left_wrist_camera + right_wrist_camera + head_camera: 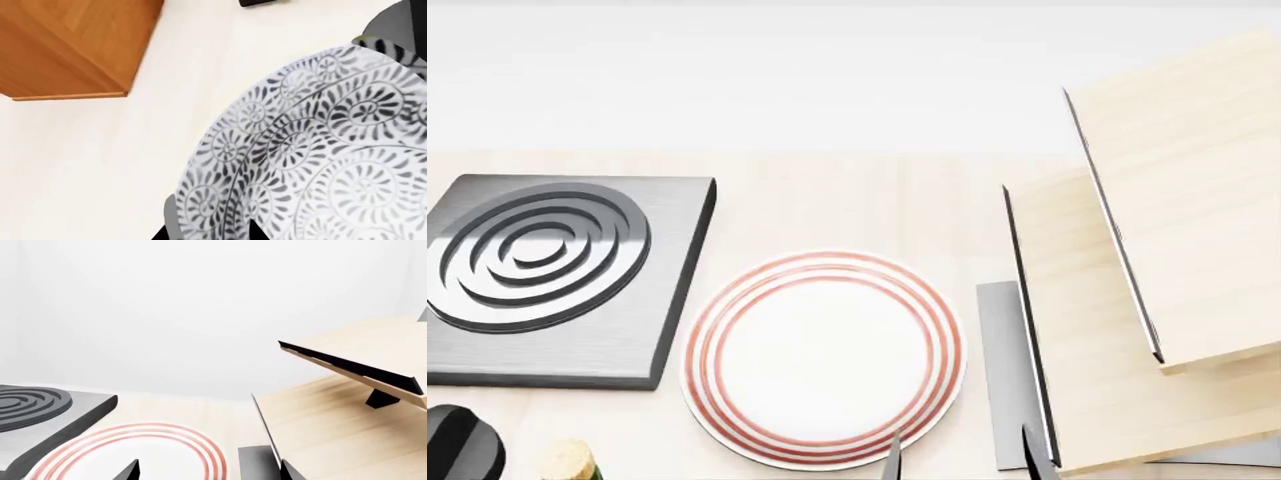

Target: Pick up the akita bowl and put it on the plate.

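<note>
The akita bowl (320, 150), white with a dense grey-black floral pattern, fills much of the left wrist view. My left gripper (208, 236) has its two dark fingertips on either side of the bowl's wall, closed onto the rim. Neither the bowl nor the left gripper shows in the head view. The plate (823, 358), white with thin red rings, lies flat on the pale wooden table; it also shows in the right wrist view as the plate (127, 455). My right gripper (961, 462) hangs open at the plate's near right edge, holding nothing.
A dark square burner (547, 270) with raised rings sits left of the plate. A slanted pale wooden rack (1148, 300) and a grey slab (1004, 370) stand to its right. A black knob (461, 445) and a cork-topped object (567, 462) are at the near left. A brown wooden box (67, 45) lies beyond the bowl.
</note>
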{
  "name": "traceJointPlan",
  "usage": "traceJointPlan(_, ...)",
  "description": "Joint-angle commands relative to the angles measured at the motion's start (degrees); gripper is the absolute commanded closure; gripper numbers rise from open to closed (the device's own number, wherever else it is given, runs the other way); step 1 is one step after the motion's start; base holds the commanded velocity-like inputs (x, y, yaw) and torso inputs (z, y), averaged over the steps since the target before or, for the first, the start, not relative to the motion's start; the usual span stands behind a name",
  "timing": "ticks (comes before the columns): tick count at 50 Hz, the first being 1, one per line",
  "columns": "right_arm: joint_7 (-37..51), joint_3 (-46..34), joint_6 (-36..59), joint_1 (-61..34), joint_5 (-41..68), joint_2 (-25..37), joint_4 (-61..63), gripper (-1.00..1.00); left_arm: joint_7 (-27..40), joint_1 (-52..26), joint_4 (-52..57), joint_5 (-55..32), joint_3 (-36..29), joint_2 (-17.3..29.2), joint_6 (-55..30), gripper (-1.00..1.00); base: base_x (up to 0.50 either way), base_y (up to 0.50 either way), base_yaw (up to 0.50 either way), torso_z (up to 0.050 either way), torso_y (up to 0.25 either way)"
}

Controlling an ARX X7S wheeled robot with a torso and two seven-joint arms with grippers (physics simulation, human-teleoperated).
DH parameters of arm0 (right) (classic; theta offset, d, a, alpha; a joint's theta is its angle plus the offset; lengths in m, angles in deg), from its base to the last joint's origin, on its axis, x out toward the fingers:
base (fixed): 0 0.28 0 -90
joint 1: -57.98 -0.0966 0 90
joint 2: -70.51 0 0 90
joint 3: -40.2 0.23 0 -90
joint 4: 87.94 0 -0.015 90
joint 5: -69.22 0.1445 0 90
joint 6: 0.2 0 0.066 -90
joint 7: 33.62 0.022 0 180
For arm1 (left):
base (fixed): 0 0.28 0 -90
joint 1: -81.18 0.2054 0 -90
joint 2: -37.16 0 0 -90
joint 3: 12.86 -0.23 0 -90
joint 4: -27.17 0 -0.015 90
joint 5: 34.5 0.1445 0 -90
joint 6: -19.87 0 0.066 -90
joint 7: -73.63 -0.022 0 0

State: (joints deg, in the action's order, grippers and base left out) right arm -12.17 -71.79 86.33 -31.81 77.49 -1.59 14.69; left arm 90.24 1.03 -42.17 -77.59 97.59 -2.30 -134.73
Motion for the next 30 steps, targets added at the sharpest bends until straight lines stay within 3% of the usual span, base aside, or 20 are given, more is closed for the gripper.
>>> traceJointPlan(1, 0.05, -0.09, -0.26, -0.17, 0.18, 0.11, -0.3, -1.0, -2.4, 3.42, 3.07, 3.8, 1.31, -1.8, 3.75, 1.0, 0.0, 0.0, 0.0, 0.0, 0.0)
traceJointPlan(14, 0.26, -0.19, -0.11, -0.36, 0.35, 0.32, -0.07, -1.0, -2.71, 6.65, 11.8, 1.74, 10.53, -3.97, 7.6, 1.0, 0.0, 0.0, 0.0, -0.002, 0.0)
traceJointPlan(30, 0.61, -0.14, -0.1, -0.25, 0.74, 0.64, 0.32, -1.0, -0.69, 5.83, 16.1, 1.57, 15.55, -4.7, 8.91, 1.0, 0.0, 0.0, 0.0, 0.0, 0.0)
